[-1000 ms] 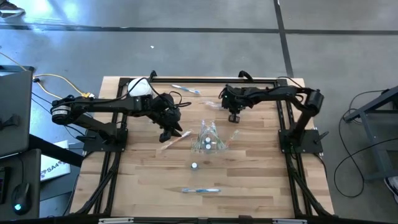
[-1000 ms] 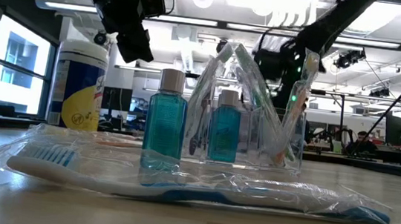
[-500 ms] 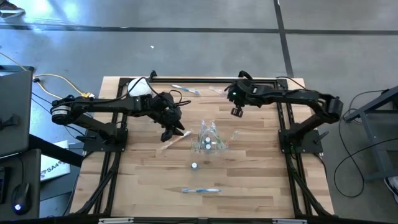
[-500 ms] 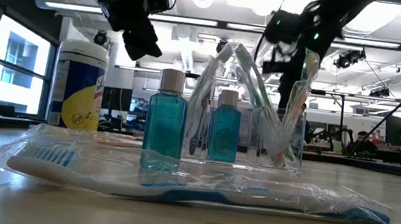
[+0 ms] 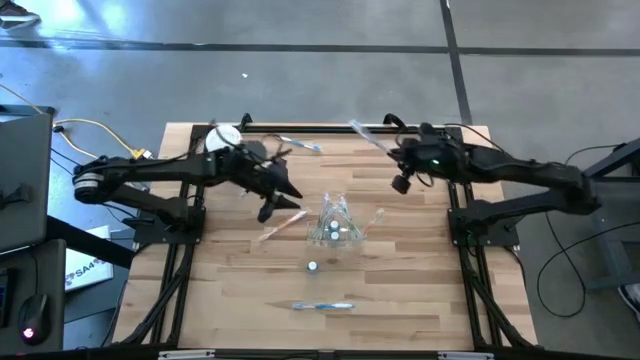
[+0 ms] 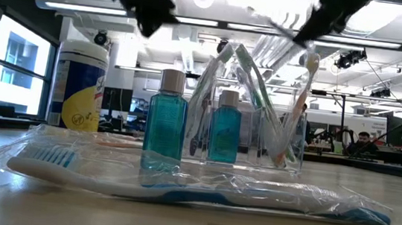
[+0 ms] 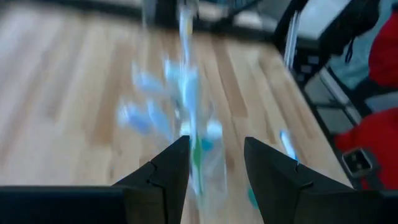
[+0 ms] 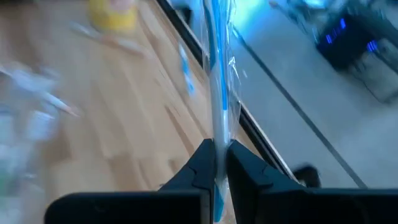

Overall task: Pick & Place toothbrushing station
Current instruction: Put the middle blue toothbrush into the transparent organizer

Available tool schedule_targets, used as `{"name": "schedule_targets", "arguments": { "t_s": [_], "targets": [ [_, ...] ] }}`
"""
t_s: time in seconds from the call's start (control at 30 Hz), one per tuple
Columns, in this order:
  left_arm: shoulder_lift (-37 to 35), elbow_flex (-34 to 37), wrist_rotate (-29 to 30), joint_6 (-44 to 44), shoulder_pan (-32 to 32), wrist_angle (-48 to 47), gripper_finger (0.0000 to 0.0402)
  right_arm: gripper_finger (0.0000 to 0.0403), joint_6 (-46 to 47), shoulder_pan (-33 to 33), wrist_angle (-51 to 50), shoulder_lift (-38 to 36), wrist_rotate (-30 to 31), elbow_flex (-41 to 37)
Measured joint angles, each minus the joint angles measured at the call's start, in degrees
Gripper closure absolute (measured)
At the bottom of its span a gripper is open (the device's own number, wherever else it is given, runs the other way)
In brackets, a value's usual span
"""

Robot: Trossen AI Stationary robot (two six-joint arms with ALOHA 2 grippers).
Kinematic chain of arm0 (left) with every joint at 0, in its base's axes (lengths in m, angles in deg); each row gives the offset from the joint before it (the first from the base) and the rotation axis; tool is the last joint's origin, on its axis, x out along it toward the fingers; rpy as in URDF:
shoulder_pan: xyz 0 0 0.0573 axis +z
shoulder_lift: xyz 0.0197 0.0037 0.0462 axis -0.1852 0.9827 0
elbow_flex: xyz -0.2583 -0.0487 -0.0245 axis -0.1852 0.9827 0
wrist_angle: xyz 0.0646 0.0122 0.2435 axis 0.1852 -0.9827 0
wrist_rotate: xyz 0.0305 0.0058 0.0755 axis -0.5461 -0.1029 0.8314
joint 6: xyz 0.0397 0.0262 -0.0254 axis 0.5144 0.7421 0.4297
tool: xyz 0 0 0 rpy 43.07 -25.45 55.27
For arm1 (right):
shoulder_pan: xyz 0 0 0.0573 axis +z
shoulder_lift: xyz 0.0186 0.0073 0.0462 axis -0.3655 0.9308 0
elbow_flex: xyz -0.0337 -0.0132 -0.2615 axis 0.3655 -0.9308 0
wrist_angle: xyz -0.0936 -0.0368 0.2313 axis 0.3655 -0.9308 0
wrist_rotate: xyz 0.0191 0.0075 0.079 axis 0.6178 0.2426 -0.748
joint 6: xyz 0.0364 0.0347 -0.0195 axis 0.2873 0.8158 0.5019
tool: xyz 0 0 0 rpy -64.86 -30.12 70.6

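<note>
The clear cup (image 5: 335,230) stands mid-table with several wrapped toothbrushes and a teal bottle (image 6: 224,126) in it. A second teal bottle (image 6: 166,120) stands in front of it. One wrapped toothbrush (image 5: 283,224) lies on the table just below my left gripper (image 5: 290,192), which hangs open above the table left of the cup. My right gripper (image 5: 400,165) is raised near the far right and shut on a wrapped blue toothbrush (image 5: 368,137). My right gripper pinches the wrapped blue toothbrush between its two fingers at one end (image 8: 217,140), wrapper and all. The brush reaches on past the fingertips, toward the table's far left. It is lifted clear of the table.
A white-lidded canister with a yellow label (image 5: 225,138) stands at the far left behind my left arm. Another wrapped toothbrush (image 5: 300,146) lies by the far edge. A wrapped blue toothbrush (image 5: 322,306) lies near the front edge.
My right gripper has risen from the table and drawn back toward the right edge, tipping from pointing down toward level, and has lifted the wrapped blue toothbrush clear. My left gripper has risen a little and tipped upward.
</note>
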Motion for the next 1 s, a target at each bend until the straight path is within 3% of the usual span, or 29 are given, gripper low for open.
{"name": "schedule_targets", "arguments": {
  "t_s": [0.27,0.4,0.6,0.77,1.0],
  "targets": [
    [-10.9,-0.1,2.2,4.3,0.0,6.8,0.0249,0.0388,-2.1,10.5,12.8,-4.5,-1.7,-5.0],
    [-11.1,0.0,-1.6,6.6,0.0,7.3,0.0249,0.0388,-3.8,14.1,22.1,-4.1,-3.6,-8.4],
    [-6.3,0.0,-3.9,8.7,0.0,14.0,0.0249,0.0388,-6.9,18.7,35.2,-2.1,-4.7,-13.4],
    [-0.9,0.0,-12.0,8.7,0.0,23.7,0.0249,0.0388,-8.3,22.1,41.0,1.0,-5.3,-14.4],
    [4.5,0.0,-7.4,8.6,-0.1,35.5,0.0249,0.0388,-8.5,25.8,50.7,5.8,-5.1,-14.4]
  ]
}}
